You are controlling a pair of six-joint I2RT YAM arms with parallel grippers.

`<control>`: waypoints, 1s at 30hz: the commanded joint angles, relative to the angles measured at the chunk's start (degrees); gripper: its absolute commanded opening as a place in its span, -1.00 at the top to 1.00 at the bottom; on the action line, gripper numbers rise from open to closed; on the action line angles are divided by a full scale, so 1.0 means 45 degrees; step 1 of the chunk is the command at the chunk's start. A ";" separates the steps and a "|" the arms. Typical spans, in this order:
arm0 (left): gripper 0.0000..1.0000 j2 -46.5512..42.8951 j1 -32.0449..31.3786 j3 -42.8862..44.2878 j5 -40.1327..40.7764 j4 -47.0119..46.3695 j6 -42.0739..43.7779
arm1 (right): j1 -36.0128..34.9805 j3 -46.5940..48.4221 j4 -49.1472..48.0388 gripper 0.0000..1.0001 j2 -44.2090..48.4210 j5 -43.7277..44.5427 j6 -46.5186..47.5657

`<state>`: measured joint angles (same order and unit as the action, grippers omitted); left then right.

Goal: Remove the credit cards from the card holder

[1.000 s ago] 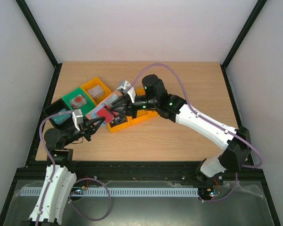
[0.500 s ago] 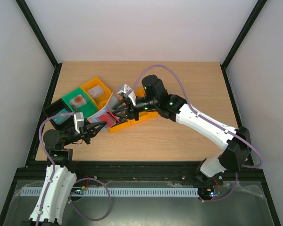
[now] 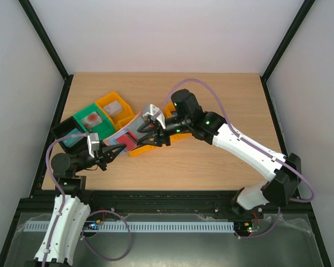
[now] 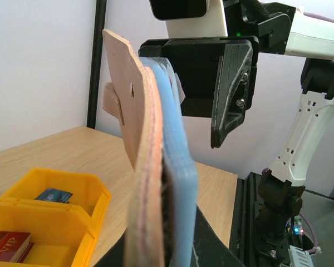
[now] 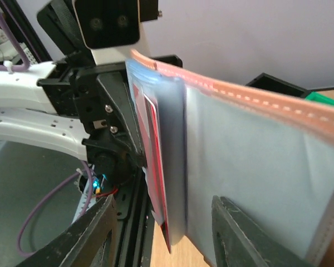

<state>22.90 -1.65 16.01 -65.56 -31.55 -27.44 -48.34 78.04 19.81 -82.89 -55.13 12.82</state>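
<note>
Pinching the card holder (image 4: 147, 183), left end effector (image 3: 119, 148) — right end effector (image 5: 166, 208) open around it.

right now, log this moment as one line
left hand: shut on tan-brown folding card holder | right hand: open, facing its blue lining | red card: in its pocket

Three cams, all on the card holder (image 4: 178, 178)
Top cam sat high, back from the near edge, and looked down over the whole table (image 3: 211, 161). Both wrist cams were jammed right up against the card holder from opposite sides, left one facing the right arm (image 4: 317, 33), right one facing the left arm (image 5: 22, 122).
</note>
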 commanded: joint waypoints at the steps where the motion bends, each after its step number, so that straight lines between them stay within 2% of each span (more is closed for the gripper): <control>1: 0.95 -0.0109 -0.0048 0.0054 -0.0177 -0.0733 0.0180 | 0.0014 -0.0120 -0.1067 0.10 0.0292 -0.0609 -0.0640; 7: 0.95 -0.0090 -0.0053 0.0106 -0.0208 -0.0698 0.0199 | -0.0001 -0.0006 -0.2096 0.47 -0.0194 -0.0550 -0.1641; 10: 0.95 -0.0088 -0.0055 0.0094 -0.0198 -0.0723 0.0219 | -0.0001 0.0002 -0.2098 0.56 -0.0280 -0.0645 -0.1708; 16: 0.95 -0.0068 -0.0063 0.0074 -0.0105 -0.0694 0.0219 | -0.0029 0.0064 -0.2165 0.43 -0.0529 -0.1026 -0.1960; 20: 0.95 -0.0062 -0.0063 0.0061 -0.0111 -0.0665 0.0256 | -0.0131 0.0282 -0.2068 0.42 -0.0841 -0.1043 -0.2031; 27: 0.95 -0.0068 -0.0063 0.0080 -0.0158 -0.0664 0.0258 | -0.0157 0.0320 -0.2135 0.96 -0.0812 -0.1076 -0.2104; 30: 0.95 -0.0082 -0.0063 0.0058 -0.0173 -0.0663 0.0253 | -0.0158 0.0228 -0.2185 0.97 -0.0669 -0.1044 -0.2028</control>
<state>22.96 -1.67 16.01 -65.08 -31.59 -27.42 -48.77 78.00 11.70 -86.80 -59.96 3.77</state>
